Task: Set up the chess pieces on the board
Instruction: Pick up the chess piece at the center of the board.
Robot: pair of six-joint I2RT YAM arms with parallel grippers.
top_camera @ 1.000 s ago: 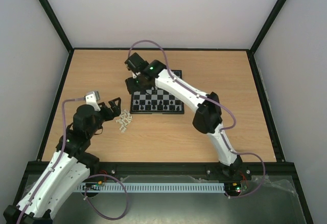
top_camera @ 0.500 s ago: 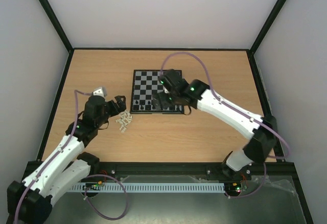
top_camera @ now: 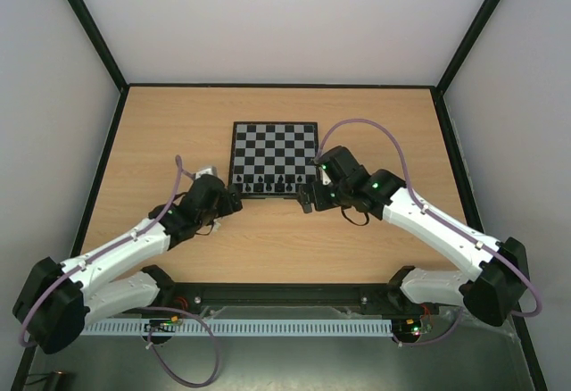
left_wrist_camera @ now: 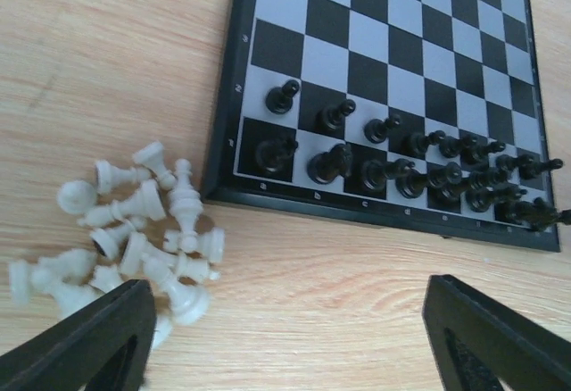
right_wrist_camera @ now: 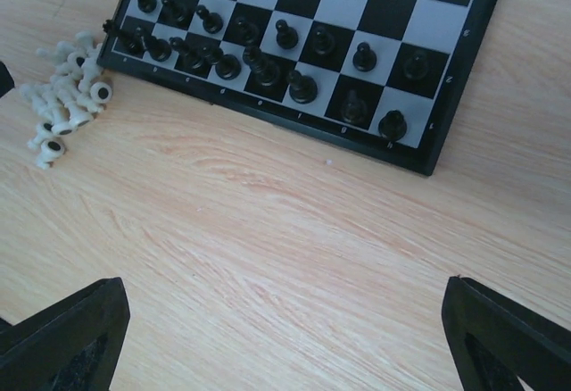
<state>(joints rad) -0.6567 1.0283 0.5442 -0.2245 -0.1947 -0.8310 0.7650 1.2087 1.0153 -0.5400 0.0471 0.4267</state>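
Two rows of black chess pieces (left_wrist_camera: 393,154) stand along the near edge of the board (top_camera: 275,137), which lies at centre frame in the top view. Small marks on the board's border are too small to read. Both arms stretch low over the tabletop (top_camera: 375,114) from the bottom corners toward centre. The left pincer (left_wrist_camera: 294,337) hangs by the board's lower-left corner, fingers wide apart, holding nothing. The right pincer (right_wrist_camera: 285,337) hangs by the lower-right corner, likewise wide and empty. Both wrist views show a heap of white chess pieces (left_wrist_camera: 134,239) lying on the wood just left of the board. In the top view the left arm covers that spot.
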